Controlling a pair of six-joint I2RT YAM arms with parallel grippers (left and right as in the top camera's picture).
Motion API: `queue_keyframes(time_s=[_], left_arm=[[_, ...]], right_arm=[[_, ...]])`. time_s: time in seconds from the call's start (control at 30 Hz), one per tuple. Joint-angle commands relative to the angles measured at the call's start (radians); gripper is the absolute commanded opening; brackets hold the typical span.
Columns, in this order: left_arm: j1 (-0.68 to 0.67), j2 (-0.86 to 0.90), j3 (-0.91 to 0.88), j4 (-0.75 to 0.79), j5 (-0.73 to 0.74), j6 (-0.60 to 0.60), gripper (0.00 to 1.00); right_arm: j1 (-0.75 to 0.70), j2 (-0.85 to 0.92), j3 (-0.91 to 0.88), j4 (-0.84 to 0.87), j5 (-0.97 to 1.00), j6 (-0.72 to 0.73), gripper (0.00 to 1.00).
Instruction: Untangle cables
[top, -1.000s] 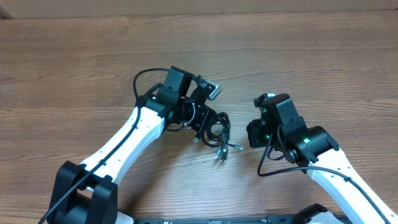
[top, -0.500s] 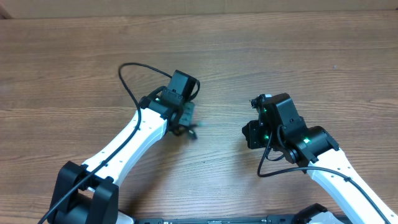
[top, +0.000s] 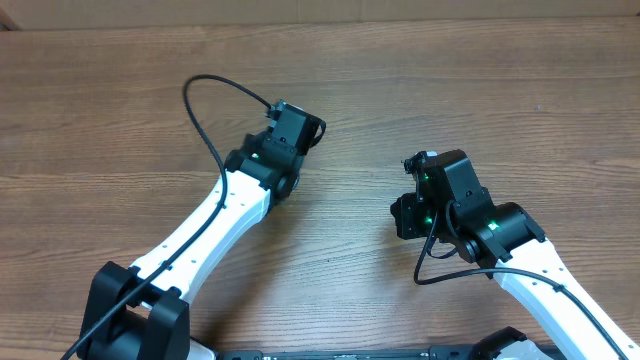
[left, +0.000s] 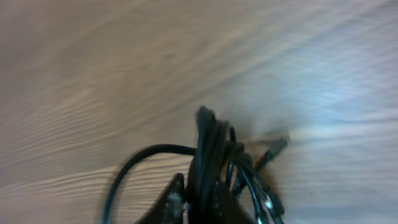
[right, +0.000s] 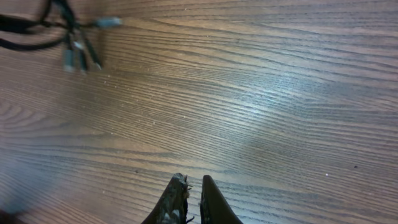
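The wooden counter (top: 480, 80) fills every view and, seen from overhead, carries nothing but the two arms. The left arm (top: 210, 225) reaches in toward the middle with its own thick black wire (top: 200, 100) looping high beside it. The right arm (top: 540, 270) is bent in from the other side, well apart from it. From overhead the task's cords cannot be seen at all, since the left wrist covers the spot. The right fingers (right: 176, 202) are drawn almost together with only a sliver between them. They hold nothing and point at bare wood. The left fingers (left: 174, 202) stand narrow at the bottom of their own blurred view, and the cables (left: 211, 158) run up from between them as one dark clump, apparently pinched there. How firm that pinch is cannot be told through the blur. One loop bows out to the side of the clump, and a plug juts from its other side. In the right wrist view a few plug ends (right: 78, 53), some pale-tipped, fan out near the top corner, far from the right fingers. By this showing the untangling is barely begun: the cords are gathered in one knot, no single cord lies free by itself, and each one has yet to be drawn out and laid apart.
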Motion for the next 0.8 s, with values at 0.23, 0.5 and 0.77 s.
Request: queue_keyframes(time_s=[0.23,0.5,0.77], left_arm=[[-0.017,-0.021,0.025,-0.024,0.343,0.042,0.32],[0.070,-0.021,0.025,-0.024,0.334,-0.103,0.51],[0.237,-0.020,0.025,0.035,0.372,-0.149,0.72]], right_arm=[[0.002,0.003,0.013,-0.006,0.006,0.000,0.07],[0.002,0.003,0.013,-0.015,0.013,0.000,0.09],[0.002,0.003,0.013,-0.014,0.013,0.000,0.16]])
